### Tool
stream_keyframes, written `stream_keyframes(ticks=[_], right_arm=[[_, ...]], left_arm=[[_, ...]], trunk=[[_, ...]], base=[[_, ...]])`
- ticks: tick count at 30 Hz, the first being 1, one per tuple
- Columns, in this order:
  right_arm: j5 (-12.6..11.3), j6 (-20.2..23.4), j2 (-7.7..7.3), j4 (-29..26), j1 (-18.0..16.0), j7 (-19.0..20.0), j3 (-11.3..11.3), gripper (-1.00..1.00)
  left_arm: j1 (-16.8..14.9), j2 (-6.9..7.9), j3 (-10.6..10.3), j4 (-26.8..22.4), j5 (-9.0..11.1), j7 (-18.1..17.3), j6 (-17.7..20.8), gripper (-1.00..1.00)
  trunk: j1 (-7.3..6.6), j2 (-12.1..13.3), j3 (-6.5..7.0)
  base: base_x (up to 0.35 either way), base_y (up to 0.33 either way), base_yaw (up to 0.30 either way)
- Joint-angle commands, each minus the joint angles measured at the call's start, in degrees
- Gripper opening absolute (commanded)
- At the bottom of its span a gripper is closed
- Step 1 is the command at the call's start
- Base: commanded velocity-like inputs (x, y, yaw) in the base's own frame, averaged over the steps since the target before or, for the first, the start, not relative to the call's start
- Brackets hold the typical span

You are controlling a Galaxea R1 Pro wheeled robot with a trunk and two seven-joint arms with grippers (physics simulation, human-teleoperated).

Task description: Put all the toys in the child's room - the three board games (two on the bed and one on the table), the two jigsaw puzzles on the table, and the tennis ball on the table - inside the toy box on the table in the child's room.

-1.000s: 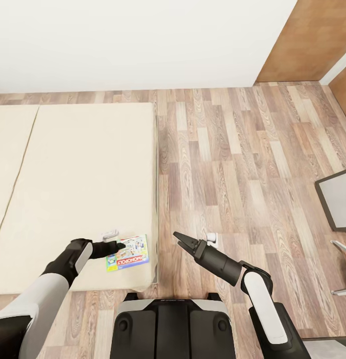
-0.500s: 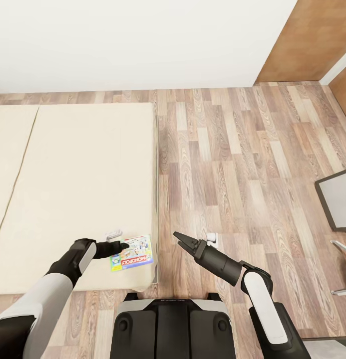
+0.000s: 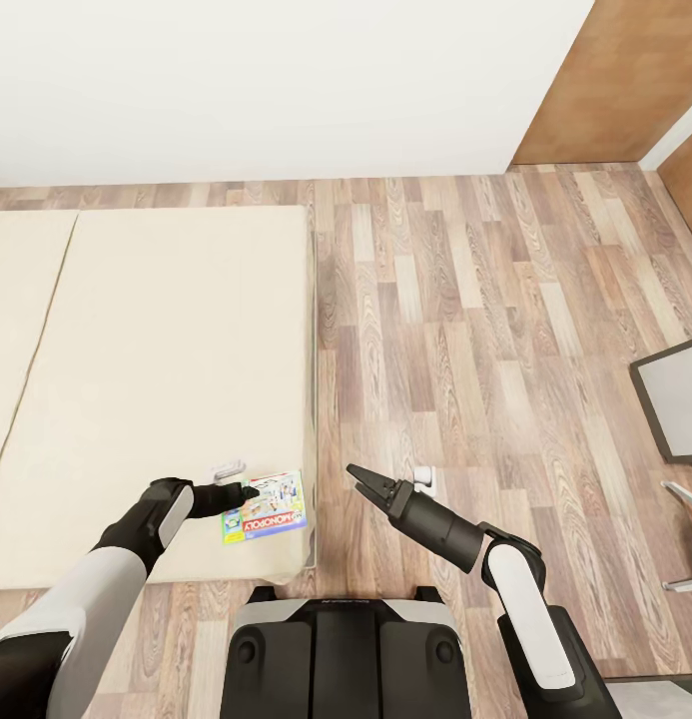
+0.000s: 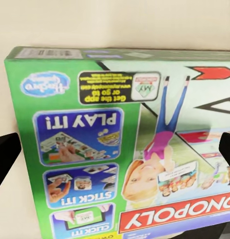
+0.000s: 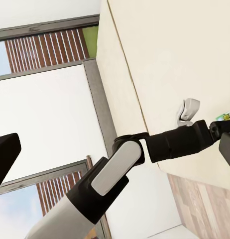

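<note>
Head view shows the bed [image 3: 156, 379], a wide beige slab, taking up the left half, with wood-plank floor [image 3: 465, 330] to its right and a white wall [image 3: 286, 90] behind. A grey-framed panel [image 3: 675, 399] sits at the right edge. The left arm [image 3: 116, 559] reaches forward over the bed's near right corner, elbow bent, forearm pointing right. Its left claw [image 3: 248, 491] meets the left edge of the board game [image 3: 268, 507], a green Monopoly box lying flat on the bed near that corner. In the left wrist view the box [image 4: 130, 144] lies close ahead, with a dark fingertip [image 4: 5, 159] at each side edge, so the claw is spread wide. The right arm [image 3: 485, 559] stretches forward-left above the floor; the right claw [image 3: 357, 481] has its fingers parted and holds nothing.
</note>
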Motion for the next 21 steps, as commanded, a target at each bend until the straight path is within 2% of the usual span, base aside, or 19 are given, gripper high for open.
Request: stream_keyframes(ticks=[1, 21], right_arm=[[0.1, 0.2, 0.03, 0.0, 0.0, 0.2, -0.1, 1.0], [0.1, 0.2, 0.02, 0.0, 0.0, 0.2, -0.1, 1.0]], left_arm=[[0.0, -0.02, 0.3, 0.0, 0.1, -0.2, 0.4, 1.0], [0.0, -0.09, 0.3, 0.0, 0.1, -0.2, 0.2, 1.0]], trunk=[[0.03, -0.1, -0.06], [0.03, -0.1, -0.06]], base=[[0.0, 0.0, 0.0], [0.0, 0.0, 0.0]])
